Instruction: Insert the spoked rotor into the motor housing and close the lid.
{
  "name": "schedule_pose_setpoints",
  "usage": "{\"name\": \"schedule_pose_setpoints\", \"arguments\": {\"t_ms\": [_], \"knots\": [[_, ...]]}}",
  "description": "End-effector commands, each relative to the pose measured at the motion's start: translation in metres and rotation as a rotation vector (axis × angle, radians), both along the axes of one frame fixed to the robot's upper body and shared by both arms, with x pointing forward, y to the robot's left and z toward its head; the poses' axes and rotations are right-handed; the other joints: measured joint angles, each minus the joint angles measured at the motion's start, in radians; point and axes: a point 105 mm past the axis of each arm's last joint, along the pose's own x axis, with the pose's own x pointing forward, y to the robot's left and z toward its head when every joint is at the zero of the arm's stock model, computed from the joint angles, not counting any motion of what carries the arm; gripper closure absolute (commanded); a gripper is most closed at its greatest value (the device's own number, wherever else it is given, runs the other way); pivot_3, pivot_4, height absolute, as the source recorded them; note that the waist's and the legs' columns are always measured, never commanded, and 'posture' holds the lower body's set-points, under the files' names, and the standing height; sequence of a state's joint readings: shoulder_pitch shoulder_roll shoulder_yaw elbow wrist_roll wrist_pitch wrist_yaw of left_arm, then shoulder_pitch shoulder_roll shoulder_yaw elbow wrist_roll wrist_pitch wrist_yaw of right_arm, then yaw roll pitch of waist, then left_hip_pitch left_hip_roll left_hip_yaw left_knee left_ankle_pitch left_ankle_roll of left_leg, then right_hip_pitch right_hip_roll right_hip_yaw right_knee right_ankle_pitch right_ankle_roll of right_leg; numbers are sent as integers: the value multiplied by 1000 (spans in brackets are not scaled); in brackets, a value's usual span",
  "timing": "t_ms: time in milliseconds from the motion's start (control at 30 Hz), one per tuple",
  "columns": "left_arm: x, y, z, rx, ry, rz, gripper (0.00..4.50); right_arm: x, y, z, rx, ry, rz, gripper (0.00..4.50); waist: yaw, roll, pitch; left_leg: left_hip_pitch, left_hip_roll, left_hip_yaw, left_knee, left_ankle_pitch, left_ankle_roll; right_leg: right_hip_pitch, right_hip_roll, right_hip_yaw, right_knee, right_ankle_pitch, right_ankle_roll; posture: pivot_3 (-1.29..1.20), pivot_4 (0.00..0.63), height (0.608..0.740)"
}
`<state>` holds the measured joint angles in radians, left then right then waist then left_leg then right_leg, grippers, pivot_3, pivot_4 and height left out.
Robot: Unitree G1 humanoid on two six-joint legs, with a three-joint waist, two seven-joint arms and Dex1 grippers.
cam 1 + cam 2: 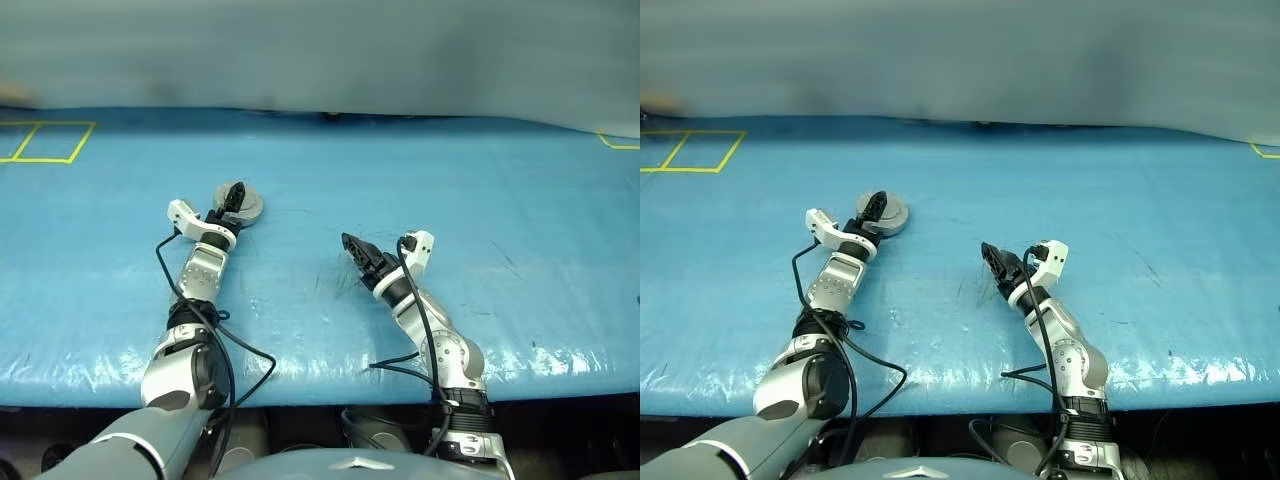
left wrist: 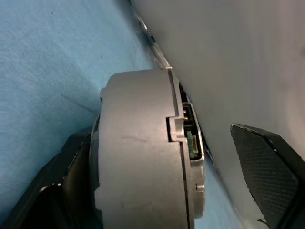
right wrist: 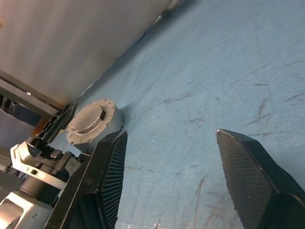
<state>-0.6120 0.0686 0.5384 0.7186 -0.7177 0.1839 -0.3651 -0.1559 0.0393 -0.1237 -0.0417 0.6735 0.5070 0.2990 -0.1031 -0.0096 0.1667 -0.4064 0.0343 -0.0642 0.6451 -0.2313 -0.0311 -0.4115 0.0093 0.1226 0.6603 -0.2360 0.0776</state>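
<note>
The motor housing (image 1: pixel 254 208) is a short round grey body standing on the blue table at the left. A plain grey disc, the lid (image 3: pixel 88 119), covers its top, so no coils show. The spoked rotor is hidden. My left gripper (image 1: pixel 235 196) is open and straddles the housing from the near side. In the left wrist view one finger (image 2: pixel 71 181) lies against the housing's side (image 2: pixel 138 157), while the other fingertip (image 2: pixel 267 171) stands clear of it. My right gripper (image 1: pixel 350 243) hovers open over bare table at the middle, to the right of the housing, with nothing between its fingers (image 3: pixel 248 176).
The blue cover (image 1: pixel 420 180) spans the whole table, with its front edge (image 1: pixel 320 375) just before me. Yellow tape squares (image 1: pixel 45 140) mark the far left and a yellow corner (image 1: pixel 620 142) the far right. A grey wall (image 1: pixel 320 50) closes the back.
</note>
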Motion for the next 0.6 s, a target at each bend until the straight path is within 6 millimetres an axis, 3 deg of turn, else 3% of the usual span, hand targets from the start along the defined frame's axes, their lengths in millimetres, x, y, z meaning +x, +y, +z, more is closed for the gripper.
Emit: {"name": "schedule_pose_setpoints", "arguments": {"t_ms": [33, 167, 300, 367, 433, 533, 600], "knots": [[-30, 44, -29, 79, 108, 142, 21, 4, 2, 12, 6, -45, 13, 1380, -12, 0, 0, 1, 1, 0, -1, 0, 0, 1, 1, 0, 0, 0, -1, 0, 150, 740], [-57, 79, -31, 181, 132, 259, 21, 7, 5, 11, 1, -41, 30, 1380, -24, 1, -1, 11, 2, 4, -6, 0, 0, 4, 2, 2, 3, -2, -4, 0, 150, 740], [-68, 92, -15, 294, 79, 316, 21, 9, 7, 11, -24, -54, 37, 1380, -23, 2, -2, 12, 3, 3, -8, 0, 0, 4, 3, 2, 4, -3, -6, 0, 150, 740], [-68, 76, 15, 347, -111, 243, 21, 11, 5, 18, -49, -113, 17, 1380, -18, 2, -2, 10, 3, 3, -8, 0, 0, 3, 3, 2, 3, -3, -6, 0, 150, 740], [-71, 48, 40, 425, -284, 107, 21, 13, -3, 27, -137, -221, -17, 1380, -10, 0, 0, 6, 2, 3, -8, 0, -1, 1, 2, 2, 2, -2, -5, 0, 150, 740], [-78, -4, 60, 593, -480, -156, 21, 11, -17, 32, -335, -370, -35, 1380, 17, -1, 0, -2, 1, 2, -6, 1, -2, -3, 0, 0, -1, -1, -3, 0, 150, 740], [-84, -29, 62, 690, -552, -292, 21, 9, -24, 32, -424, -426, -29, 1380, 27, -1, 0, -4, -1, 1, -4, 1, -2, -4, -1, 0, -3, 0, -2, 0, 150, 740]]}}
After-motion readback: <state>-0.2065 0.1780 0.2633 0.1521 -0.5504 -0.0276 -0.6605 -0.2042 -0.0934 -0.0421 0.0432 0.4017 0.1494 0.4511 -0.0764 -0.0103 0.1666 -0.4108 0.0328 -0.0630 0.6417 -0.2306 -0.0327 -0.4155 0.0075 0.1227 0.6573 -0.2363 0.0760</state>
